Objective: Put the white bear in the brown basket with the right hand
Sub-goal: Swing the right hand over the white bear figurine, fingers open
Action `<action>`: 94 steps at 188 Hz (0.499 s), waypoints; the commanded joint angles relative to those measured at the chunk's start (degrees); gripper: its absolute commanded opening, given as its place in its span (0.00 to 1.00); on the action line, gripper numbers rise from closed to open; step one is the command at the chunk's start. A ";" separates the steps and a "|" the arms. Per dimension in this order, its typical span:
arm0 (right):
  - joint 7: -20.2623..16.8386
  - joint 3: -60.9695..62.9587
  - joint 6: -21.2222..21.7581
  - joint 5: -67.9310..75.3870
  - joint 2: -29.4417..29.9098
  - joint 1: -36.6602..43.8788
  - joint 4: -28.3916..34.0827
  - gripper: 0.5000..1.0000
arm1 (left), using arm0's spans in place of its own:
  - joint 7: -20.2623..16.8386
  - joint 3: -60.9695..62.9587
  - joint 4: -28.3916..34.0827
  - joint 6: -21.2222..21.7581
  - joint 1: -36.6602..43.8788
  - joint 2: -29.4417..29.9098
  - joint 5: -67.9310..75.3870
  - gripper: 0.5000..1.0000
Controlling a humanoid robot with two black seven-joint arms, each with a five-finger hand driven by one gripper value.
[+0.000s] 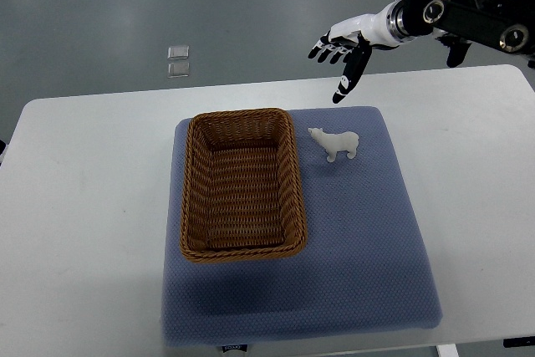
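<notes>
A small white bear figure [335, 143] stands on the blue mat [359, 240], just right of the brown wicker basket [241, 185]. The basket is rectangular and holds nothing. My right hand [340, 52] comes in from the upper right, white with black fingertips. It hovers above the table's far edge, up and slightly right of the bear, apart from it. Its fingers are spread and hold nothing. The left arm does not show.
The blue mat lies on a white table [84, 206]. Two small clear squares [177, 60] lie on the grey floor beyond the table's far edge.
</notes>
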 commanded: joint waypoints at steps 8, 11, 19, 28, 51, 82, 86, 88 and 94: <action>0.05 -0.43 -4.62 -0.60 1.81 -3.37 -0.07 0.83 | -0.01 0.06 0.13 0.00 0.00 0.00 -0.02 1.00; 0.05 -0.52 -5.05 -0.95 2.08 -3.80 -0.06 0.83 | -0.01 0.06 0.13 0.00 0.00 0.00 -0.02 1.00; 0.05 -0.52 -5.41 -1.48 2.34 -4.51 -0.07 0.83 | -0.01 -0.03 0.13 0.00 0.00 0.00 -0.02 1.00; 0.05 -0.52 -5.76 -2.44 2.60 -5.74 -0.07 0.83 | -0.01 0.06 0.13 0.00 0.00 0.00 -0.02 1.00; 0.05 -0.52 -6.99 -4.99 3.66 -8.20 -0.68 0.80 | -0.01 0.06 0.13 0.00 0.00 0.00 -0.02 1.00; 0.23 -0.43 -7.78 -5.34 3.92 -9.70 -0.77 0.76 | 0.08 0.06 0.13 0.00 0.00 0.00 -0.02 1.00; 0.31 -0.43 -7.87 -5.34 4.10 -9.87 -0.77 0.76 | 0.08 0.15 0.13 0.00 0.00 0.00 -0.02 1.00; 0.31 -0.43 -7.96 -5.34 4.10 -9.96 -0.77 0.76 | 0.08 0.06 0.13 0.00 0.00 0.00 -0.02 1.00; 0.31 -0.43 -8.13 -5.34 4.19 -10.22 -0.77 0.76 | 0.08 0.06 0.13 0.00 0.00 0.00 -0.02 1.00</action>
